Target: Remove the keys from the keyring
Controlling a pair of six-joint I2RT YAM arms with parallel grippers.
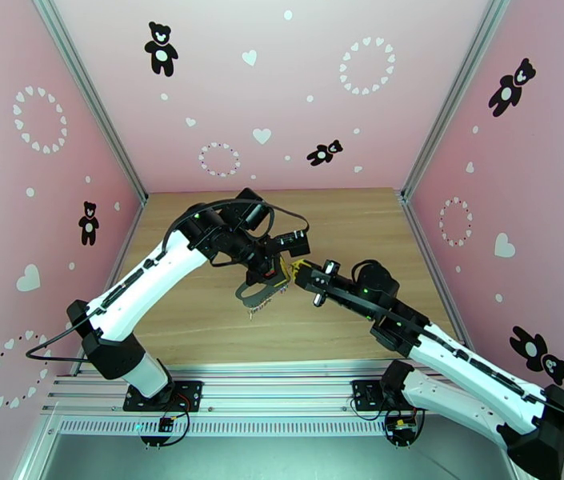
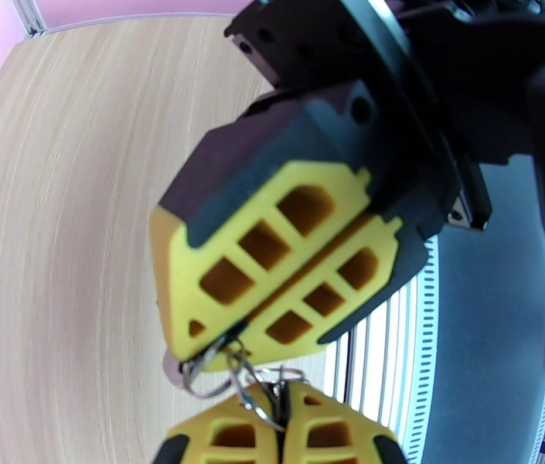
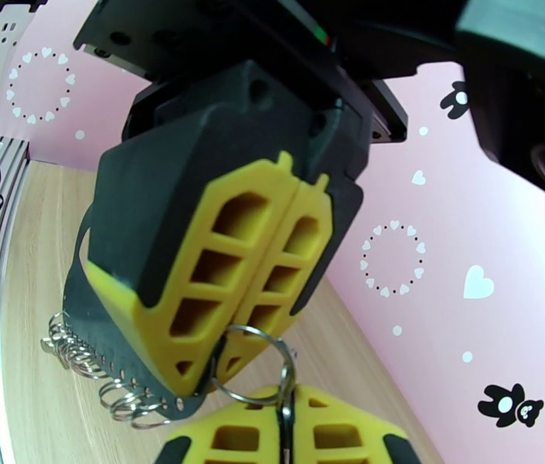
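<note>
The keyring (image 1: 256,296) hangs above the table's middle, a dark flat oval piece (image 3: 90,319) with several small silver rings along its lower edge. My left gripper (image 1: 270,275) is shut on it, pads (image 3: 195,303) pressed together over its top. A larger split ring (image 3: 250,363) runs from the left pads to my right gripper (image 3: 286,427). That gripper is shut on a thin dark metal piece (image 3: 284,407), apparently a key seen edge-on, mostly hidden by the pads. In the left wrist view the right gripper (image 2: 229,346) pinches this metal piece, tip to tip with my left gripper (image 2: 281,427).
The wooden table (image 1: 202,330) lies below both grippers, which meet in the air over its centre. Pink walls (image 1: 282,90) with bear and heart stickers close in the back and sides. A metal rail (image 1: 266,394) runs along the near edge by the arm bases.
</note>
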